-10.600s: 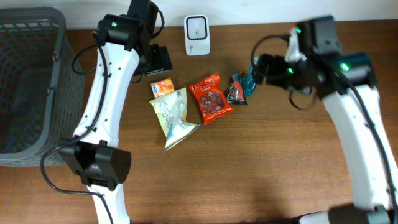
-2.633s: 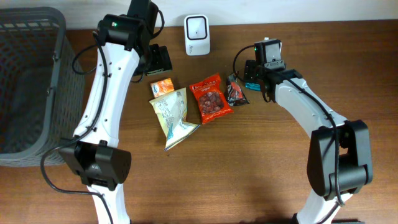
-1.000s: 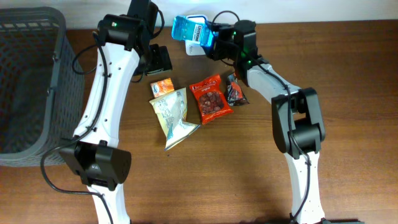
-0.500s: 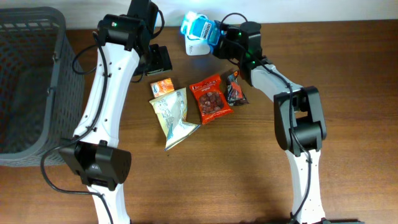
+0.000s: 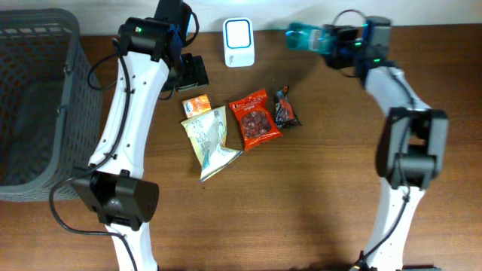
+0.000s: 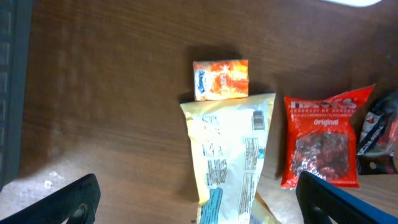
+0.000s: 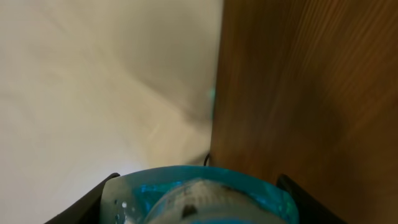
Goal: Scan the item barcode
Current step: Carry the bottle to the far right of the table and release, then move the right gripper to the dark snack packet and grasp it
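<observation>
Teal packet (image 5: 305, 35) is hanging clamped in the right tool (image 5: 331, 38) (left tool (image 6: 198, 186) gaping); next, it likely gets carried away right from the scanner (image 5: 239, 32) and released.

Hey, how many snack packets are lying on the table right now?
4: an orange packet, a pale bag just below it, a red bag mid-table, and a dark packet beside that. None seems hidden.

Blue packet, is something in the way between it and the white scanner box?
Nothing visible is. The right gripper holds the blue packet just right of the white scanner, and only bare table lies between them.
</observation>
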